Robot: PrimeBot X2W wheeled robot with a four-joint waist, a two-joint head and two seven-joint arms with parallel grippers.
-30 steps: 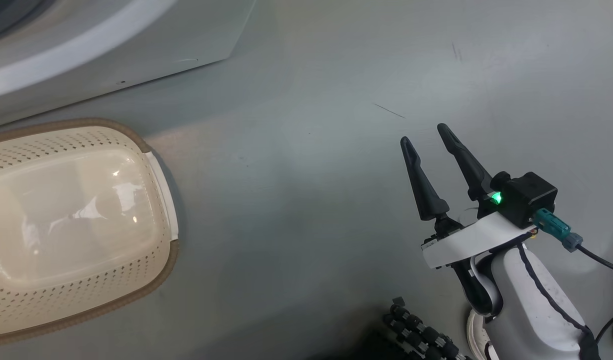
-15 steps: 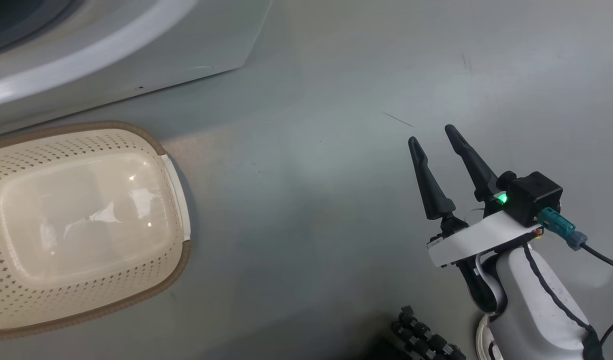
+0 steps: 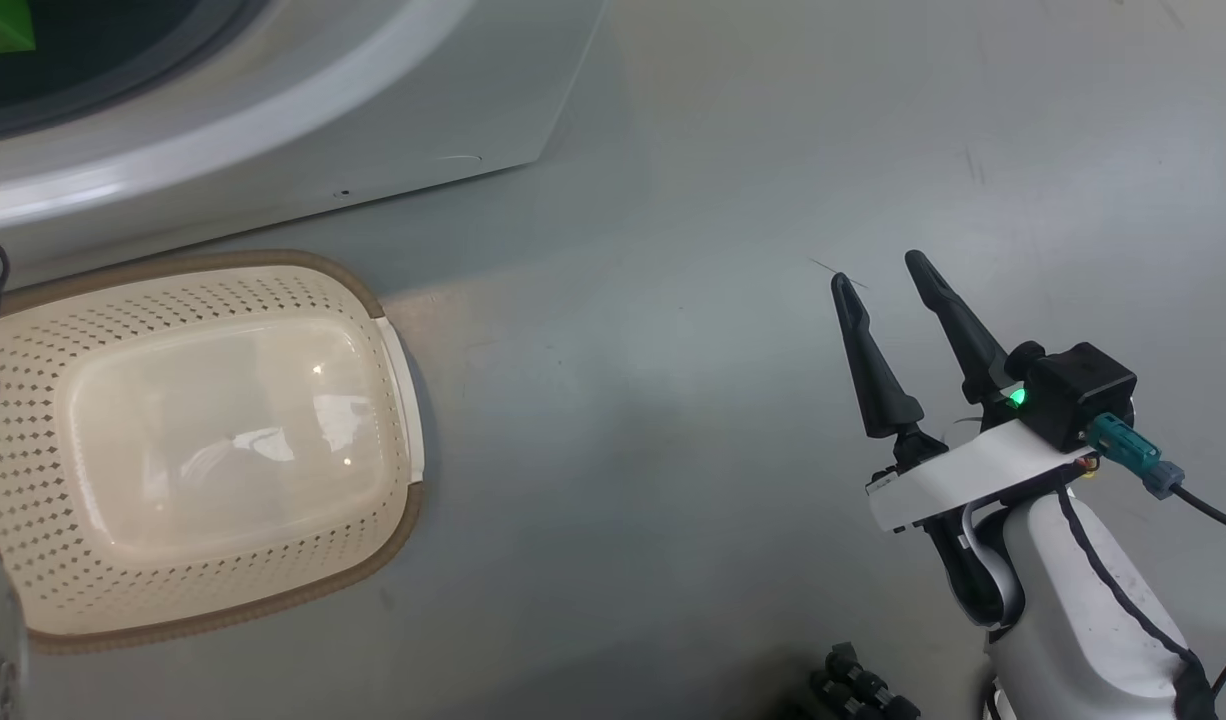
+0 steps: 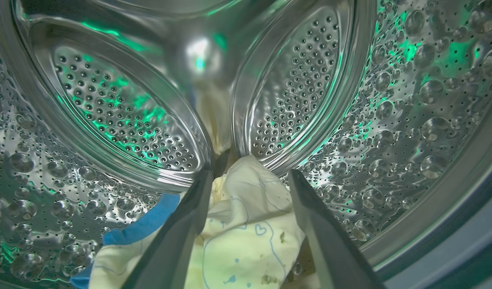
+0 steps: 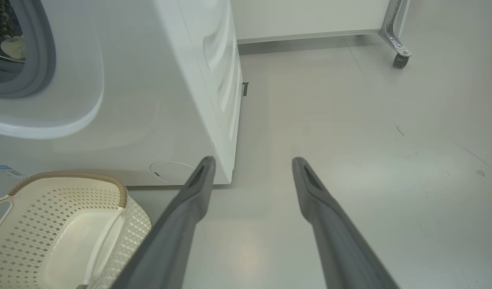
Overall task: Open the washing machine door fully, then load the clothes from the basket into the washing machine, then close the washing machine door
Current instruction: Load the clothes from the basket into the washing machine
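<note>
Upper left of head view: washing machine (image 3: 373, 130). Inside its steel drum (image 4: 109, 116), lower centre of left wrist view: clothes (image 4: 246, 241) crumpled, lying between the spread fingers of left gripper (image 4: 250, 173), gripped by neither. Left of head view: basket (image 3: 33, 480) on floor (image 3: 623, 400), bare glossy bottom showing, long axis across the frame, white handle (image 3: 405, 400) rightward. Far right: right gripper (image 3: 878, 268) wide open, holding nothing, pointing up-frame.

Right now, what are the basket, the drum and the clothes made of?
Basket: likely glossy cream plastic, with moulded holes and a shiny bottom. Drum: looks like polished steel, mirror-bright and perforated. Clothes: soft cloth, maybe cotton, crumpled in folds.
</note>
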